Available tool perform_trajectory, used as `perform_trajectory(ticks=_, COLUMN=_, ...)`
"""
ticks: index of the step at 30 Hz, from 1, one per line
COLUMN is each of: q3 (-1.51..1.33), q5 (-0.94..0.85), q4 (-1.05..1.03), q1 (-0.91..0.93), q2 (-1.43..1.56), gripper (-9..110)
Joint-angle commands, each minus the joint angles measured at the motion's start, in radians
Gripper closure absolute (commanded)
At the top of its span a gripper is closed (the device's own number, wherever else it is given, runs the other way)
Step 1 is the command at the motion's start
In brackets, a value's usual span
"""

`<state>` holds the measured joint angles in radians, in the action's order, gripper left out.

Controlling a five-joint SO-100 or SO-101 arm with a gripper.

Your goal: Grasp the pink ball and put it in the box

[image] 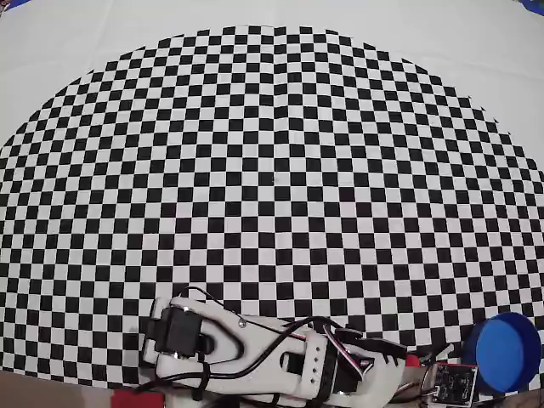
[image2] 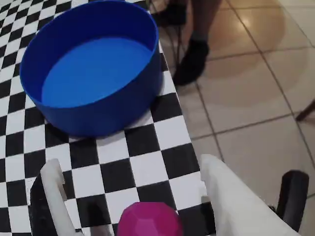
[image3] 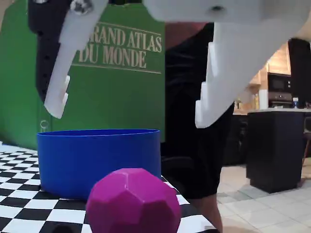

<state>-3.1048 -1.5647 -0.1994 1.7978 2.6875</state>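
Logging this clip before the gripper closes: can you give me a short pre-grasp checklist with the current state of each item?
1. Gripper open: ok, the jaws stand wide apart in the wrist view.
2. Pink ball between the jaws: not yet, it sits below them on the checkered mat.
3. Ball free of contact: ok, the fingertips hang above it.
4. Box empty: ok, its floor is bare.
5. Box upright and close ahead of the ball: ok.
6. Margin to the mat's edge: not ok, ball and box sit right beside the drop to the floor.
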Motion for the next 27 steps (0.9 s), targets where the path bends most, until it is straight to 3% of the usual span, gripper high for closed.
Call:
perform_trajectory(ticks=1, q3=-0.008, q5=0.011, q4=-0.008, q1=0.011, q2=-0.017, gripper=69)
perform_trajectory(ticks=27, q3=0.0, q5=0.002, q4=-0.002, q1=0.011, q2=-0.215, gripper=69)
